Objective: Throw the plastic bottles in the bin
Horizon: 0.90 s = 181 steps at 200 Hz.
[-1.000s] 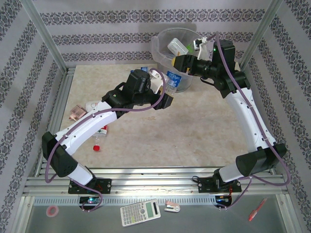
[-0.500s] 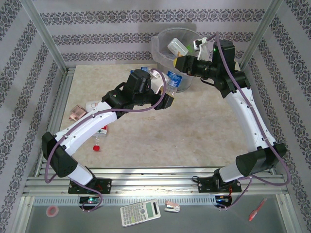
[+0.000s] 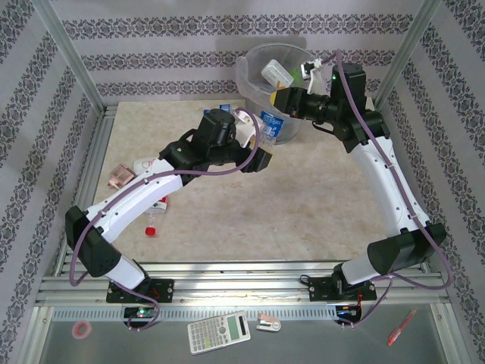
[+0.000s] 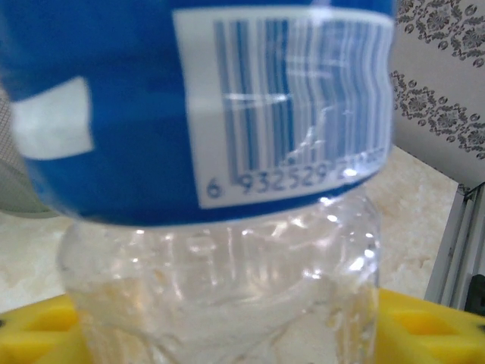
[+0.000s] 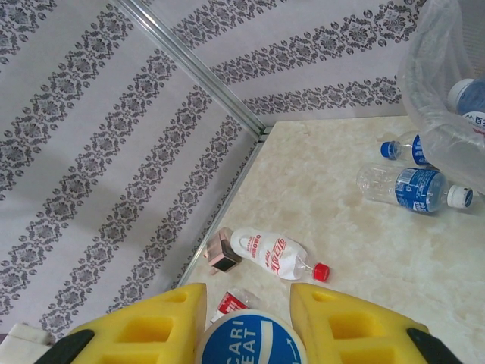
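Observation:
A clear bottle with a blue barcode label (image 4: 227, 136) stands between my left gripper's (image 4: 227, 334) yellow fingers (image 4: 424, 326). The jaws are apart on either side of it. From above, this bottle (image 3: 270, 125) sits against the bin's (image 3: 254, 72) near side, with the left gripper (image 3: 256, 142) beside it. My right gripper (image 3: 279, 97) is at the bin's front rim, shut on a bottle end with a blue-and-white label (image 5: 251, 343). One bottle (image 3: 276, 73) lies in the bin. On the table lie blue-labelled bottles (image 5: 413, 188) and a crushed red-labelled one (image 5: 273, 254).
A small pinkish box (image 5: 221, 252) lies by the left frame rail, near another red-labelled bottle (image 3: 155, 208) under the left arm. The bin's clear bag (image 5: 436, 91) bulges outward. A calculator (image 3: 218, 332), tape ring (image 3: 81, 328) and red pen (image 3: 402, 326) lie on the front shelf.
My left gripper's near finger has moved outward from the blue-labelled bottle, widening the jaws. The right arm has barely moved over the bin's rim.

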### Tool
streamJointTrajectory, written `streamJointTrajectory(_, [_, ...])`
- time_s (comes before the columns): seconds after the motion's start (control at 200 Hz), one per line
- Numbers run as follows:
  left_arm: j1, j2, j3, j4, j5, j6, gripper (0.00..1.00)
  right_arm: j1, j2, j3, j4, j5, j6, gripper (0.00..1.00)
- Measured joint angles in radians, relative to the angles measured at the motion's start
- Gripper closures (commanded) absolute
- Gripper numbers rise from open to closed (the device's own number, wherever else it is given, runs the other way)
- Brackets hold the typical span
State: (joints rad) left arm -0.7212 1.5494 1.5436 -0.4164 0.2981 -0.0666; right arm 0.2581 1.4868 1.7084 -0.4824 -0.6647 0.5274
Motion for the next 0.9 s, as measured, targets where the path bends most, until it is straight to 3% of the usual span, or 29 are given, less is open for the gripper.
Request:
streamJointTrajectory(0.075, [0.0, -0.003, -0.017, 0.009, -0.016, -0.001, 0.0, 0.0, 0.0, 0.0, 0.0, -0.01, 0.001, 0.86])
streamJointTrajectory(0.51, [0.008, -0.106, -0.151, 0.079, -0.086, -0.082, 0.0, -0.005, 0.01, 0.106, 0.007, 0.061, -0.012, 0.91])
streamJointTrajectory(0.904, [0.061, -0.243, -0.333, 0.189, -0.15, -0.213, 0.0, -0.021, 0.031, 0.299, 0.181, 0.342, -0.098, 0.95])
